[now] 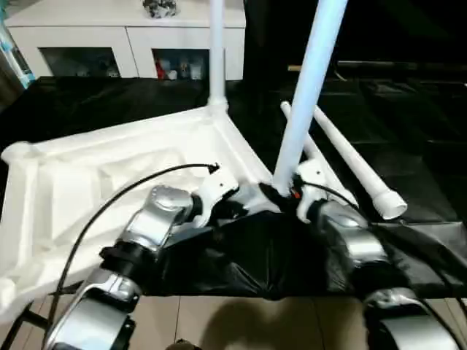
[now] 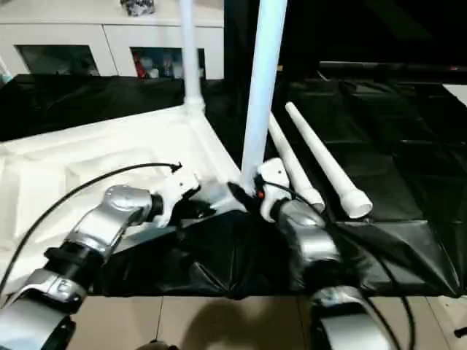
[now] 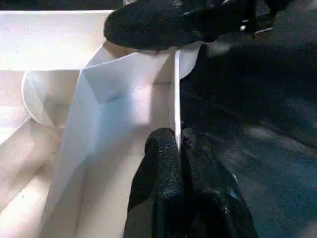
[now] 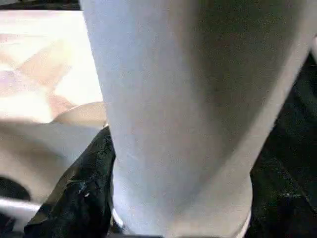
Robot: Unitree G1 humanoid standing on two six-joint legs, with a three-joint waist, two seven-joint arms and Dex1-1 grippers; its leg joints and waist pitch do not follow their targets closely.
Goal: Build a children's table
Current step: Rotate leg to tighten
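Tabletop [image 1: 109, 175] upside down on black-covered surface [image 2: 379, 182], ribbed underside up. One leg [image 1: 216, 51] upright in the far corner socket. Right pincer [image 1: 281, 195] clamped on the base of a second leg [image 1: 310, 80], held tilted at the near corner. Left pincer [image 3: 179, 148] closed on the thin rim of tabletop beside that corner. Two loose legs [image 2: 325, 157] lie side by side on the surface to the right. White cabinet [image 1: 95, 44] behind
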